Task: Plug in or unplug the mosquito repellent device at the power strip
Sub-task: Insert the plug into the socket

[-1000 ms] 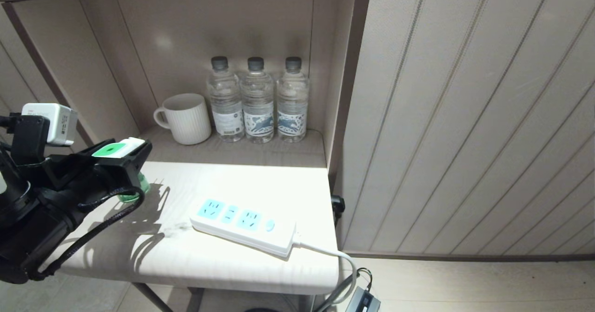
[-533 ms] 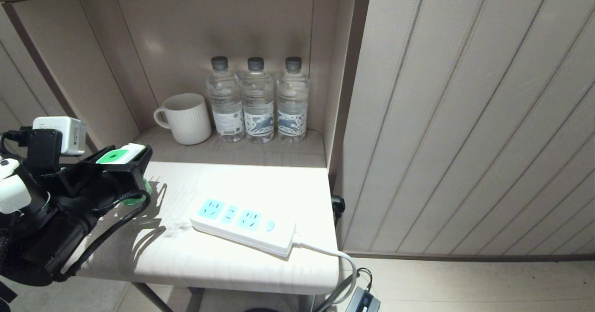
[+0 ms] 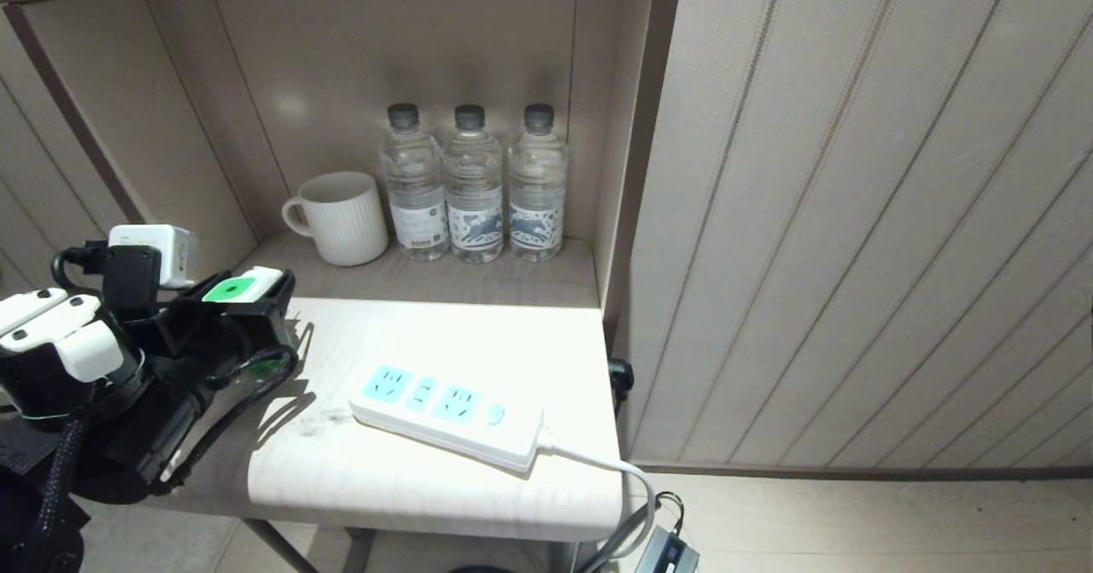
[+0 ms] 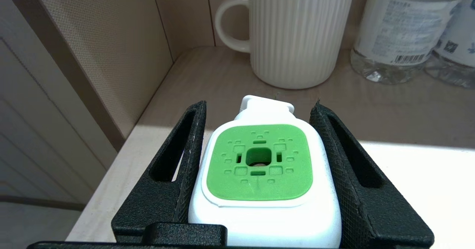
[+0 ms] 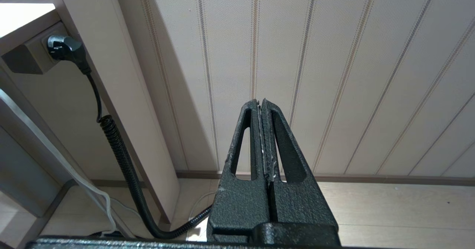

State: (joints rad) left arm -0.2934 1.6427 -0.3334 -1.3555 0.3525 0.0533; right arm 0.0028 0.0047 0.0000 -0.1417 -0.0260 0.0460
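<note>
My left gripper (image 3: pixel 256 300) is shut on the mosquito repellent device (image 3: pixel 239 287), its black fingers pressing both sides of the white head. The green face (image 4: pixel 258 161) points up, and the green bottle (image 3: pixel 265 366) hangs below, over the table's left edge. Whether the bottle touches the table is unclear. The power strip (image 3: pixel 444 415) lies flat to the right of the gripper, near the table's front, with empty light-blue sockets. My right gripper (image 5: pixel 261 102) is shut on nothing, parked low by the wall panelling and outside the head view.
A white ribbed mug (image 3: pixel 341 217) and three clear water bottles (image 3: pixel 470 184) stand in the niche behind the table (image 3: pixel 478 334). The strip's white cord (image 3: pixel 615 470) drops off the table's right front corner. A black plug (image 5: pixel 63 46) with a coiled cable sits in a side socket.
My left arm has carried the device to the right and slightly lower, closer over the table's left edge. The power strip and the right arm have stayed still.
</note>
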